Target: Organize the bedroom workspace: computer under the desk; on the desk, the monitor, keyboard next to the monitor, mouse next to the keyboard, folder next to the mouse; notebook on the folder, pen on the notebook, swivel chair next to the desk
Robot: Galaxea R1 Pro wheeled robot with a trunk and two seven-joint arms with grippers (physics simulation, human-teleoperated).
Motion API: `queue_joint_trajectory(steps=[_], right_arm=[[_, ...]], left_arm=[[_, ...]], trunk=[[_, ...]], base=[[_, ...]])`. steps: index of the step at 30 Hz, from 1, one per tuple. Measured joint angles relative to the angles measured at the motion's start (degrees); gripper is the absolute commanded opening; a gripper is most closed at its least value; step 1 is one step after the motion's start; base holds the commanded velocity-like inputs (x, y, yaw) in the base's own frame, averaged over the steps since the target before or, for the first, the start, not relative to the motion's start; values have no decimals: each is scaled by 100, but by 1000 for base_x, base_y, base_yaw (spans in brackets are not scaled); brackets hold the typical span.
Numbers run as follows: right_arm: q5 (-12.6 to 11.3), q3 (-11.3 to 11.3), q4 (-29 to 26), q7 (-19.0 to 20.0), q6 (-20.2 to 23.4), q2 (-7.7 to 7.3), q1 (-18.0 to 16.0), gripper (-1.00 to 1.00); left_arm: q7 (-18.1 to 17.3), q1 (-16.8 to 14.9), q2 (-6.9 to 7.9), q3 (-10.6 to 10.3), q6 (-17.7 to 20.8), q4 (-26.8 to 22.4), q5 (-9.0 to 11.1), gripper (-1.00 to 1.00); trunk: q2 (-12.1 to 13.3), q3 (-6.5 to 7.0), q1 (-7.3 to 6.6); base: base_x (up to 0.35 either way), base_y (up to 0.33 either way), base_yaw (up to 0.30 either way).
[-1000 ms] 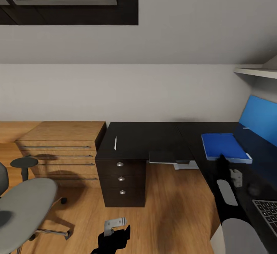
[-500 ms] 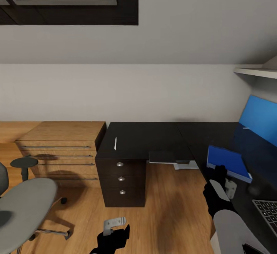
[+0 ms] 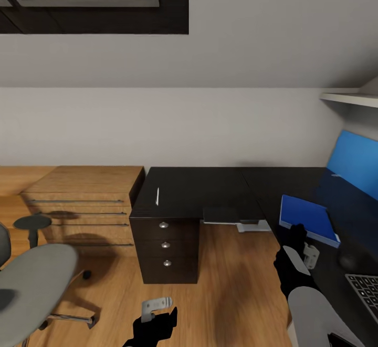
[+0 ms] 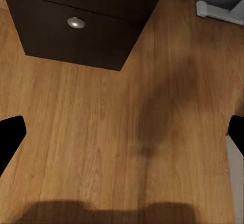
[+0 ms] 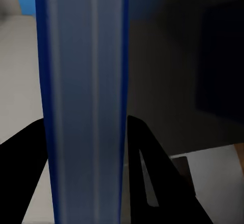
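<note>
Desk [image 3: 210,189] serves as landmark: glossy black L-shaped top, its drawer unit [image 3: 166,250] with three drawers all shut, contents not visible. Pen [image 3: 157,196] lies on the desk top above the drawers. Right gripper [image 3: 300,239] is clamped on a blue folder [image 3: 308,218], which is raised and tilted over the desk's right wing; the right wrist view shows the folder's edge [image 5: 84,102] between both fingers. Keyboard [image 3: 366,290] and mouse [image 3: 348,259] lie on the desk nearer the robot than the folder. Left gripper [image 3: 155,319] hangs over the wood floor [image 3: 236,289] in front of the drawers, fingers spread wide in its wrist view. Swivel chair [image 3: 31,284] stands well left of the desk, beside a wooden chest [image 3: 84,205]. Blue panel [image 3: 357,163] backs the desk's right wing.
</note>
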Motion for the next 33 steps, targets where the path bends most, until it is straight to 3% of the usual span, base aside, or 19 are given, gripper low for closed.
queue_joint_trajectory(steps=[8,14,18,23,33], right_arm=[[7,-7,8,-9,3,-9,0,-100],[17,1,116,-11,-6,-29,0,-100],[33,-4,279,-30,-9,-141,17,-100],[14,-12,628,-38,-3,-390,18,-100],[26,-11,653,-38,-3,-424,18,-100]], left_arm=[[0,0,0,0,0,13,0,100],[0,0,0,0,0,13,0,100],[0,0,0,0,0,13,0,100],[0,0,0,0,0,13,1,100],[-1,0,1,0,-1,19,0,100]], trunk=[[0,0,-1],[0,0,1],[1,0,1],[0,0,1],[0,0,1]], base=[[265,-19,0],[49,-34,0],[0,0,0],[0,0,0],[0,-118,0]])
